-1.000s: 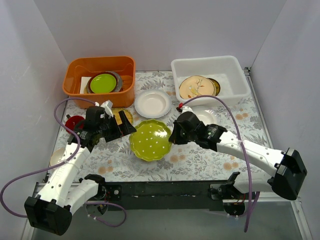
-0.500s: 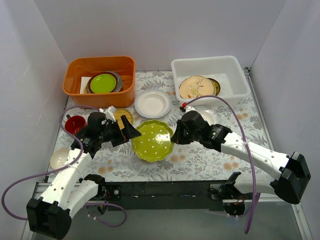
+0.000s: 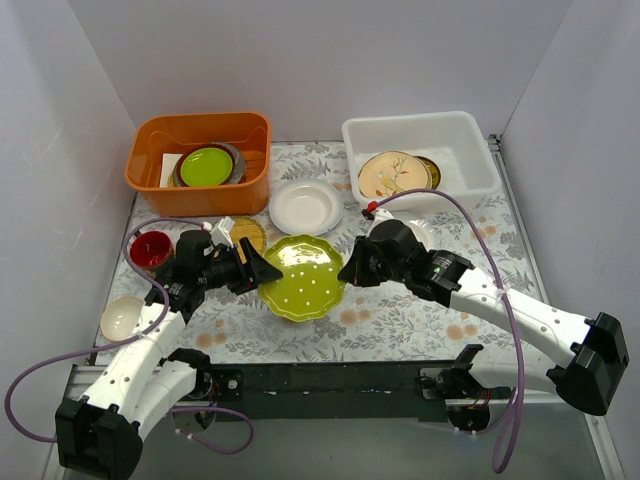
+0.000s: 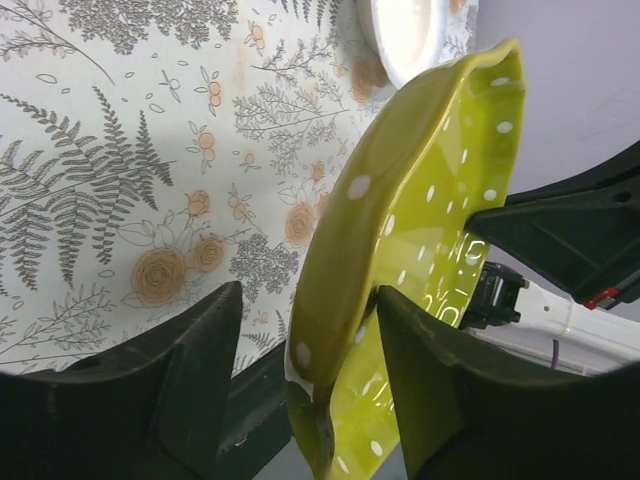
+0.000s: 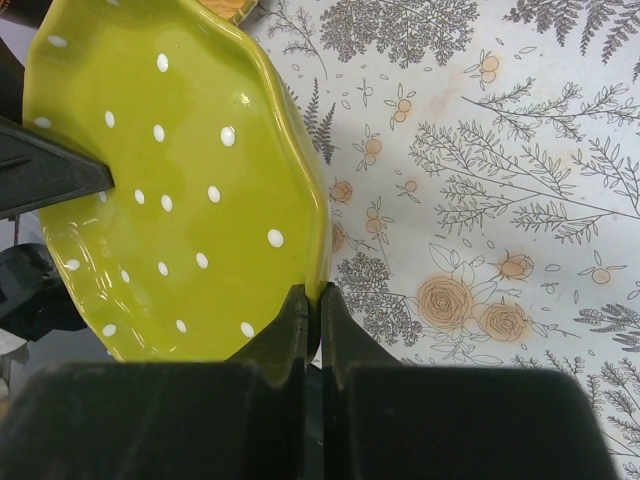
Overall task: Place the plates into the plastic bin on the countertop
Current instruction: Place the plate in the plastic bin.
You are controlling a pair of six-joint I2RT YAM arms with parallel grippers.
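The lime green dotted plate (image 3: 302, 277) is held tilted above the countertop (image 3: 400, 320). My right gripper (image 3: 347, 272) is shut on its right rim, fingers pinched on the edge in the right wrist view (image 5: 320, 296). My left gripper (image 3: 262, 270) is open, its fingers straddling the plate's left rim (image 4: 310, 295), with a gap on one side. The plastic bin (image 3: 420, 125) at the back right holds a cream floral plate (image 3: 394, 174) and a mustard plate (image 3: 430, 170). A white plate (image 3: 306, 206) lies mid-back. A woven straw plate (image 3: 245, 232) is partly hidden behind my left gripper.
An orange tub (image 3: 200, 135) at the back left holds a plain lime plate on grey dishes. A red mug (image 3: 150, 248) stands at the left. A pale plate (image 3: 121, 316) lies near the left front edge. Another white plate (image 3: 416, 232) peeks from under my right arm.
My left gripper has moved right until its open fingers straddle the dotted plate's left rim. The right gripper has raised and tilted the plate. The pale plate at the left is uncovered.
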